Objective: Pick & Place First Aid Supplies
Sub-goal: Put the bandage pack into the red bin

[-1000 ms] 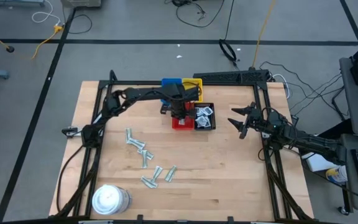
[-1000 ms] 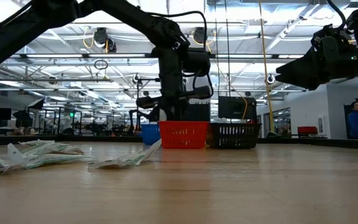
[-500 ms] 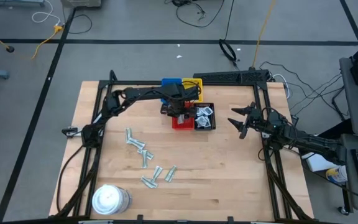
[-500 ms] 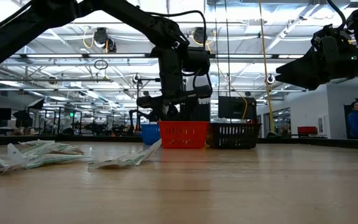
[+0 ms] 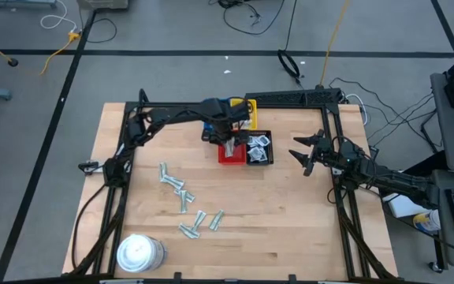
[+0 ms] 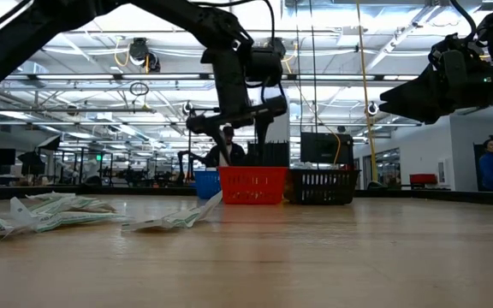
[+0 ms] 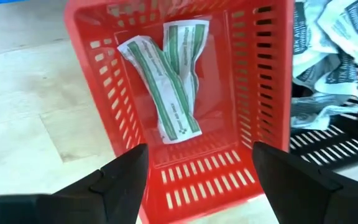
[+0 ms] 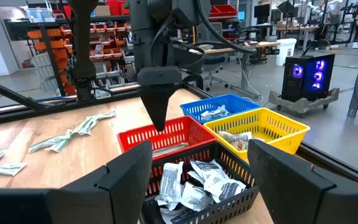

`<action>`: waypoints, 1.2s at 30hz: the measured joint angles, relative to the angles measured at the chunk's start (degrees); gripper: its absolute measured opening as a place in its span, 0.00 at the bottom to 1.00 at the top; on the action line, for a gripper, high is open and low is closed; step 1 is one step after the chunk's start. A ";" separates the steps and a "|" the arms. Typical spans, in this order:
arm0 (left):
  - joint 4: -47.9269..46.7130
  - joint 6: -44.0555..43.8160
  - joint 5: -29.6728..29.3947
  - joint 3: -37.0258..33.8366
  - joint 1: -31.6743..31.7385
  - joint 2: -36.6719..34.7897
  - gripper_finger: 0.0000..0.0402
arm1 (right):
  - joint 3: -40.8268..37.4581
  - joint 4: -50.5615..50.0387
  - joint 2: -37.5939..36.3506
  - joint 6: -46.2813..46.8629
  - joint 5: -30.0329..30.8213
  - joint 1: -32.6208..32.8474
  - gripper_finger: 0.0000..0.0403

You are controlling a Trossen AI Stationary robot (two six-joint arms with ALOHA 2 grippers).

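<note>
We see the left gripper (image 7: 194, 180) hanging over the red tray (image 7: 114, 106), fingers spread apart and holding nothing. Two green-striped strips (image 7: 169, 78) lie crossed on that tray's floor. Beside it, the black tray (image 5: 260, 150) is heaped with white square packets (image 8: 194, 180), and the blue tray (image 8: 219, 112) and yellow tray (image 8: 260, 134) sit behind. More pale strips (image 5: 181, 197) lie scattered on the wooden table (image 5: 290, 229), near the white tub (image 5: 138, 252). The right gripper (image 5: 299, 155) waits off to the side, jaws wide, empty.
</note>
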 joint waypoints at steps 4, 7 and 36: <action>-0.56 0.22 0.18 0.00 0.48 -1.11 0.73 | 0.01 0.00 0.00 0.01 0.01 0.00 0.65; -0.76 0.38 -0.85 0.00 0.57 -1.56 0.73 | 0.01 -0.01 0.00 0.00 -0.01 -0.01 0.65; 8.25 -12.42 -2.91 -39.20 -2.84 -31.21 0.73 | 0.02 0.00 -0.02 0.02 -0.01 0.00 0.65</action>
